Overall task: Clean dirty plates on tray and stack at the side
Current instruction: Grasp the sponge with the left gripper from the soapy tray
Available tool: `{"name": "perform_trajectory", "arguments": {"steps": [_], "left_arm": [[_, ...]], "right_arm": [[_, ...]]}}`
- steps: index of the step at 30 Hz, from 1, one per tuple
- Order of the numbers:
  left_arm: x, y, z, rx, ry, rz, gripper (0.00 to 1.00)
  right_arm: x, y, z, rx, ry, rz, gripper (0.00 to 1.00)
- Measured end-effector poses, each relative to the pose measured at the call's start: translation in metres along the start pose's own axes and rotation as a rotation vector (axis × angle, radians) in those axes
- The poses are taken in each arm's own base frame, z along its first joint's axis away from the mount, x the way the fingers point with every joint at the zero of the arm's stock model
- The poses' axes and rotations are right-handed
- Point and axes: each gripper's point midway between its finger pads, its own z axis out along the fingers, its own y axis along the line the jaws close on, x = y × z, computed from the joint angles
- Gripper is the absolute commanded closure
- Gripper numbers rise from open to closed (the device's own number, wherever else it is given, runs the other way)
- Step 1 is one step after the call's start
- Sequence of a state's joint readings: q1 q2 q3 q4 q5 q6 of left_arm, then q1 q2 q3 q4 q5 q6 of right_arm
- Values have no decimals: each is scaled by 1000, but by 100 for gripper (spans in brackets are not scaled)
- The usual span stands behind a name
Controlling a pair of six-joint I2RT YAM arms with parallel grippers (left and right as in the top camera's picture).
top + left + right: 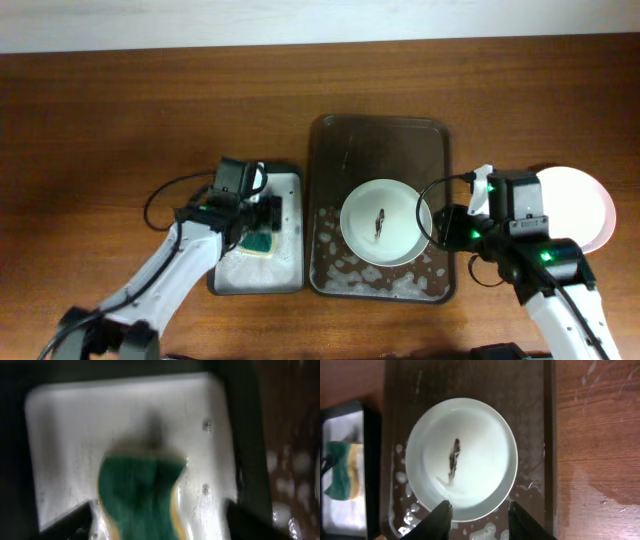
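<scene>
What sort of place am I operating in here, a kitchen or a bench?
Probably a tabletop test bench, not a kitchen: a wooden table, a dark brown tray with suds holding one smeared white plate, and a grey tray with a green-yellow sponge.

You have a brown wooden table [100, 120] with visible grain and a soft sheen. The dark brown rectangular tray [380, 135] looks smooth and wet-glossy. The round white plate [400, 205] looks glazed and shiny, and the green-and-yellow sponge [260, 243] coarse and matt.
</scene>
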State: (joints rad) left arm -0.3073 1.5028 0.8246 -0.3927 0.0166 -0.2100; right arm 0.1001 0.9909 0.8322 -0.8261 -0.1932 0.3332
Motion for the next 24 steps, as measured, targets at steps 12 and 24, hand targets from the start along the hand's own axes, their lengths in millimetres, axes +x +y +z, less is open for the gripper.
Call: {"name": "perform_trajectory", "arguments": {"steps": [12, 24], "left_arm": [[21, 4, 16, -59, 257, -43, 0], [60, 3, 17, -7, 255, -103, 100]], "right_arm": [[5, 6, 0, -39, 24, -2, 67], [5, 6, 0, -38, 25, -1, 66]]}}
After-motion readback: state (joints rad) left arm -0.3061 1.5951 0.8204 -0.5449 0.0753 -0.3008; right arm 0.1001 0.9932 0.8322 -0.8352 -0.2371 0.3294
